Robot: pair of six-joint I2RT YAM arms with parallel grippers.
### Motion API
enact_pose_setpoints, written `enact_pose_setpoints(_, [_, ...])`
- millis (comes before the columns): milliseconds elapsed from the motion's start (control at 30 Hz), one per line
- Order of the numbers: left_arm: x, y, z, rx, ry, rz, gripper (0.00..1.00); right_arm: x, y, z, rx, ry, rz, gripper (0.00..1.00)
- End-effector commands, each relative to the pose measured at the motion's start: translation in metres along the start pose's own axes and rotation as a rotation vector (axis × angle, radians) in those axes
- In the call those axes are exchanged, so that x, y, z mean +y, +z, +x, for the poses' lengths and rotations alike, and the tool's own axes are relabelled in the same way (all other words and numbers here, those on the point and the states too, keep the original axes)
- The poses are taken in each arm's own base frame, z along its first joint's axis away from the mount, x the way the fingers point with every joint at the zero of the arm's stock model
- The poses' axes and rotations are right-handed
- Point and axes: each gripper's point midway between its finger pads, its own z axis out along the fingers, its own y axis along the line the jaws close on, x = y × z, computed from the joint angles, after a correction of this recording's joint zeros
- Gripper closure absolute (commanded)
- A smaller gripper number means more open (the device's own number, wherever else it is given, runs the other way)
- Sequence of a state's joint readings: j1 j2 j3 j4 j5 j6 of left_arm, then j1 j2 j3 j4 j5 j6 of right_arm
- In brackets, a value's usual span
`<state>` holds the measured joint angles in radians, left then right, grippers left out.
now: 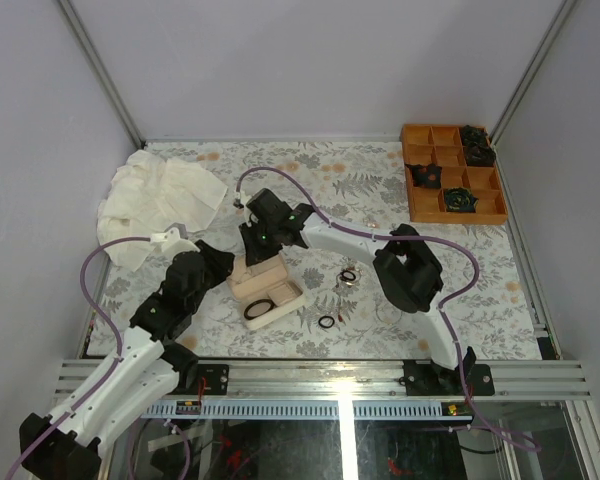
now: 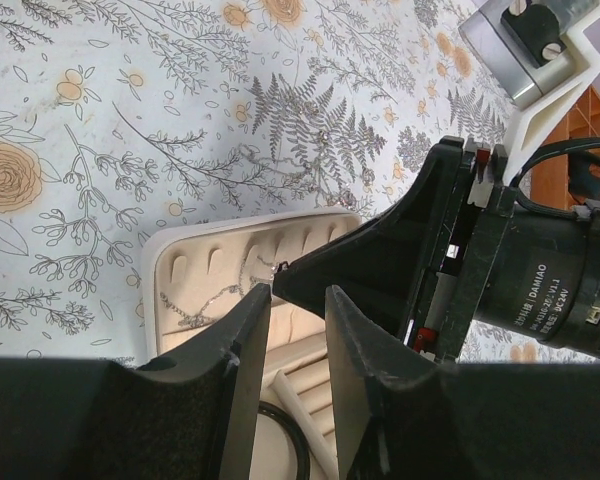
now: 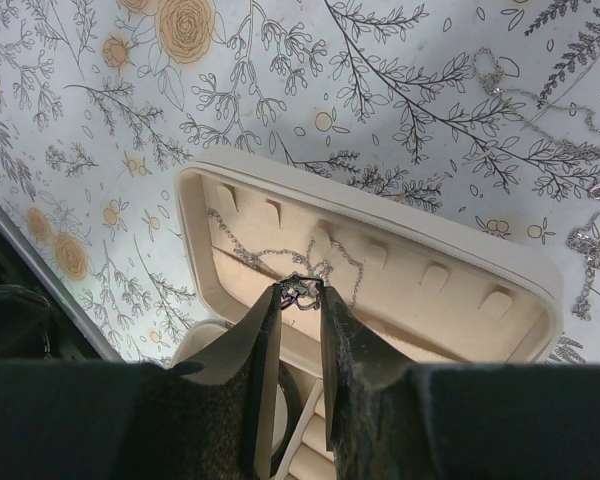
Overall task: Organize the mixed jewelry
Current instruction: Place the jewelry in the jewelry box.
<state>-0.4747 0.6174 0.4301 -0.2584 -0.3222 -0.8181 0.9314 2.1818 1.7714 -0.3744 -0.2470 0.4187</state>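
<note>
Right gripper point(image 3: 300, 296) nearly closed, pinching the necklace point(image 3: 242, 255) by its pendant, mid-frame over the box point(image 3: 400, 222) lid. Left gripper point(image 2: 295, 293) slightly parted, empty. Suggest: seat necklace in a notch, then release without dragging.

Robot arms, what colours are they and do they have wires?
Both the left arm and right arm have white tubes joined by chunky black blocks. A purple cable loops along each. The jaws are two flat black wedges. One black round motor has white letters reading DAMIAO.
</note>
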Motion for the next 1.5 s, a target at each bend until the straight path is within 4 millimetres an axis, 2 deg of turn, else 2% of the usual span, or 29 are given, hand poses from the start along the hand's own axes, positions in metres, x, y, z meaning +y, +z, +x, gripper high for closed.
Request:
enact_pose_setpoints(0, [-0.006, -0.003, -0.013, -0.034, -0.01, 0.008, 0.71, 0.012, -0.007, -0.007, -0.028, -0.023, -0.016, 0.83])
enact_pose_setpoints(500, [-0.008, -0.003, -0.016, -0.04, -0.006, 0.011, 0.71, 0.018, -0.009, 0.001, -0.02, -0.038, -0.027, 0.83])
enact_pose_setpoints(600, [-0.009, -0.003, -0.017, -0.042, -0.004, 0.012, 0.71, 0.018, -0.011, 0.0, -0.021, -0.04, -0.027, 0.79])
enact_pose_setpoints(667, [-0.009, -0.003, -0.018, -0.044, -0.002, 0.01, 0.71, 0.019, -0.012, -0.001, -0.024, -0.043, -0.028, 0.73])
enact_pose_setpoints(833, [-0.01, -0.004, -0.019, -0.048, -0.001, 0.013, 0.71, 0.021, -0.015, -0.005, -0.034, -0.047, -0.032, 0.7])
enact_pose_setpoints(1133, [-0.011, -0.005, -0.02, -0.051, 0.002, 0.012, 0.71, 0.025, -0.016, -0.007, -0.036, -0.054, -0.041, 0.55])
enact_pose_setpoints(1467, [-0.012, -0.008, -0.023, -0.061, -0.003, 0.021, 0.71, 0.024, -0.026, -0.01, -0.052, -0.065, -0.028, 0.55])
